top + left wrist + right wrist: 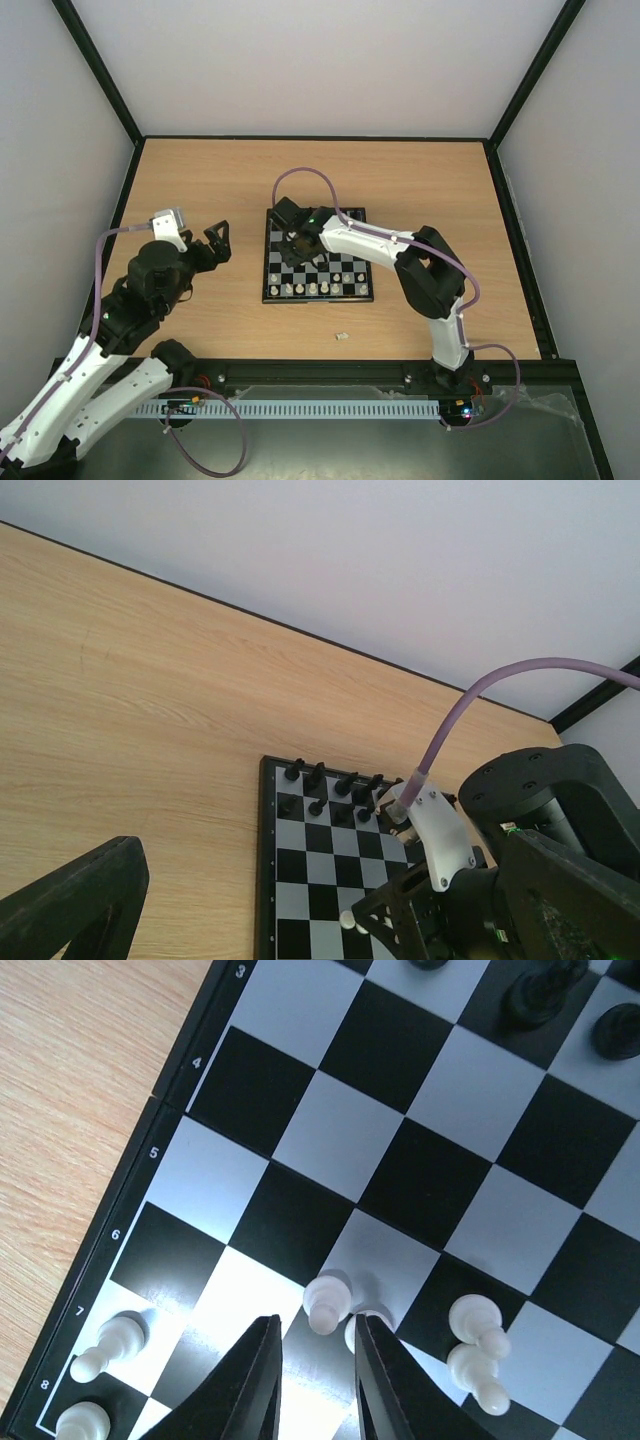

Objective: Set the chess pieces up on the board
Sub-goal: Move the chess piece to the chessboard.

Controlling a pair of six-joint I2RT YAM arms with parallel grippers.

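Observation:
The board [270, 292] lies mid-table. White pieces [312, 289] line its near rows, and black pieces [318, 776] its far rows. My right gripper [298, 245] hovers low over the board. In the right wrist view its jaws [316, 1322] stand a narrow gap apart, empty. A white pawn [326, 1305] stands just beyond the tips. A second pawn [352, 1328] is half hidden by the right finger. More white pawns [478, 1345] stand to the right, over the board's squares [400, 1050]. My left gripper [208, 245] is open and empty left of the board; both fingers show in the left wrist view.
One small cream piece [341, 336] lies on the wooden table in front of the board. Black-framed walls enclose the table. The right arm and its purple cable [480, 695] reach over the board's [320, 865] right side.

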